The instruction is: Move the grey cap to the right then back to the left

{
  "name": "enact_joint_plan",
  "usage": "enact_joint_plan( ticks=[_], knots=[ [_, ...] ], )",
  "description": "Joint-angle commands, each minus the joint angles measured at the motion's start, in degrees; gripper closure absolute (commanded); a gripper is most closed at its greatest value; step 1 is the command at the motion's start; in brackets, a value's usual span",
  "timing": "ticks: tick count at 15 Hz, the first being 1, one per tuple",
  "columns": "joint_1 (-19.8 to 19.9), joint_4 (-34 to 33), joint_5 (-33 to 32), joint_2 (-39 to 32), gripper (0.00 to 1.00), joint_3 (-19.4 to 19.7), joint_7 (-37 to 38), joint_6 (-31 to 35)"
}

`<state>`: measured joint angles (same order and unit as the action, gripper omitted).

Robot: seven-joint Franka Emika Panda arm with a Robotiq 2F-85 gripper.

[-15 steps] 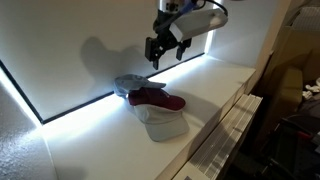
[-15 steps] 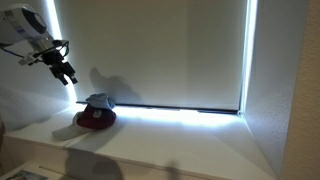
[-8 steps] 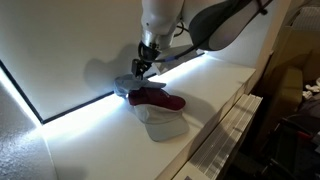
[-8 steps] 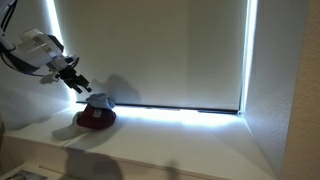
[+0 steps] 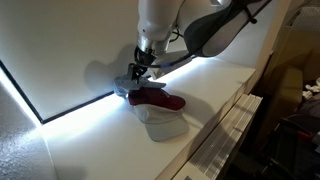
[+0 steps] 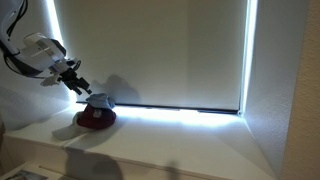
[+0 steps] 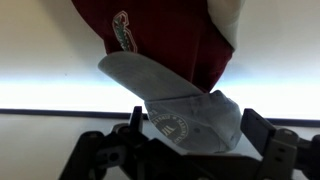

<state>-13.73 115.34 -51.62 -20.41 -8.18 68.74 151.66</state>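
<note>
The gripper hovers with jaws spread wide astride the grey cap, which lies just behind the maroon cap, apparently lined up to pinch its crown for the rightward move.

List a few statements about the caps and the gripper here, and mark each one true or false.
1. A grey cap, a maroon cap and a pale cap lie on the ledge. True.
2. The gripper is shut on the maroon cap. False: its jaws stand open, one on each side of the grey cap in the wrist view.
3. The grey cap is the one nearest the blind. True.
4. The pale cap sits on top of the grey cap. False: it lies on the far side of the maroon cap from the grey cap, toward the ledge's front edge.
</note>
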Motion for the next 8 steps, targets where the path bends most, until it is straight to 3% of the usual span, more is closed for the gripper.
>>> enact_joint_plan(
  ticks=[1, 3, 4, 6, 8],
  knots=[
    [-2.1, -3.7, -9.2, -2.9, 0.00, 3.1, 6.1, 3.8],
    [-4.3, -6.7, -18.7, -4.2, 0.00, 6.2, 17.0, 4.1],
    [-2.1, -3.0, -12.5, -1.7, 0.00, 3.1, 10.2, 2.6],
    [-3.3, -5.1, -17.0, -2.9, 0.00, 5.0, 15.5, 3.0],
    [-3.6, -5.8, -17.2, -3.5, 0.00, 5.3, 15.9, 3.0]
  ],
)
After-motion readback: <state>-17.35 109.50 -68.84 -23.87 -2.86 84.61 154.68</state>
